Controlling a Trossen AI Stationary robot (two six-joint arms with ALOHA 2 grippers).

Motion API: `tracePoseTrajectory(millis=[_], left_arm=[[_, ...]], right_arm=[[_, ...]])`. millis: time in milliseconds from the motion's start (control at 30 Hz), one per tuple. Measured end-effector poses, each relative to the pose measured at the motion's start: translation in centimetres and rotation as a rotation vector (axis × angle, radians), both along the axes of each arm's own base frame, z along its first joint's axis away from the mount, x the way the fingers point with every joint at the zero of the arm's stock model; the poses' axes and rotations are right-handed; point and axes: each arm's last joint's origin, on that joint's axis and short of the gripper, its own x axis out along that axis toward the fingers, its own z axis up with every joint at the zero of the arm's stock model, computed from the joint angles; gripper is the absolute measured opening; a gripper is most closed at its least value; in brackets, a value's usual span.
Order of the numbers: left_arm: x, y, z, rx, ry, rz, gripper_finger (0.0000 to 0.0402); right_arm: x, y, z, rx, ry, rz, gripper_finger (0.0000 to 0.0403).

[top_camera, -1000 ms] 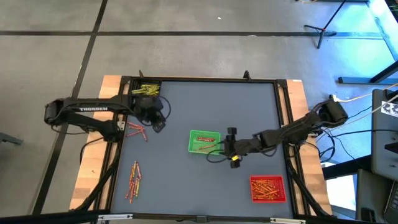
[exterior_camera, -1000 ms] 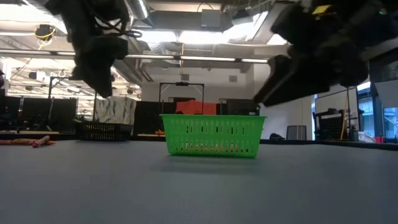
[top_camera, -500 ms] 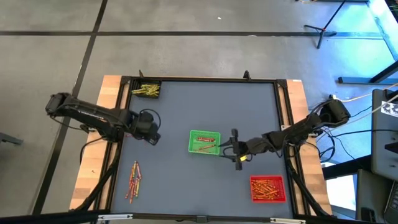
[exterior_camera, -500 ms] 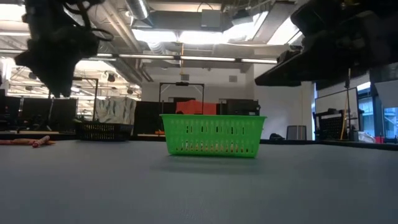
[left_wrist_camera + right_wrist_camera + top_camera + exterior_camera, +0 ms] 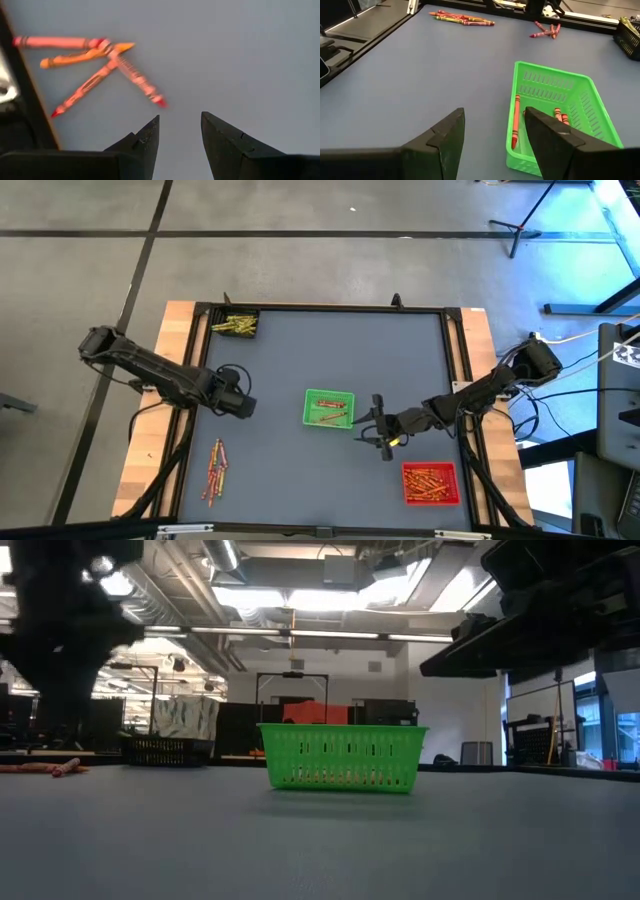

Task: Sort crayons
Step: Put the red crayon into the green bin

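Observation:
Several red and orange crayons lie flat on the grey table by its left rim. My left gripper hangs open just above the table beside them, pointing down. My right gripper is open and empty, close to the right side of the green tray, which holds a few red and orange crayons. A row of crayons lies near the front left. Neither gripper has anything between its fingers.
A red tray filled with crayons stands at the front right. A black tray holding yellow-green crayons sits in the far left corner. A raised black rim runs round the table. Bare grey surface lies between the trays.
My left gripper has swung from beside the black tray toward the table's near edge, sunk a little and rolled about its own axis; it now hangs over the small crayon cluster. My right gripper has drawn slightly toward the near edge and tipped closer to level. Both stay open.

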Motion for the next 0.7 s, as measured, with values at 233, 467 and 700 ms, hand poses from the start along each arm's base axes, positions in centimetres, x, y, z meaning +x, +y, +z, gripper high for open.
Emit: tracePoseTrajectory(millis=[233,467,700], left_arm=[[-1.7,0.7,-3.4,0.073,0.036,0.134,0.0128],[-2.3,1.2,-6.6,0.074,-0.061,0.192,0.0128],[-2.7,1.4,-7.5,0.074,-0.068,0.199,0.0126]], right_arm=[[0.0,0.0,0.0,-0.021,-0.003,0.007,0.0206],[0.0,0.0,0.0,-0.023,-0.001,0.008,0.0206],[0.0,0.0,-0.1,-0.024,0.002,0.008,0.0206]])
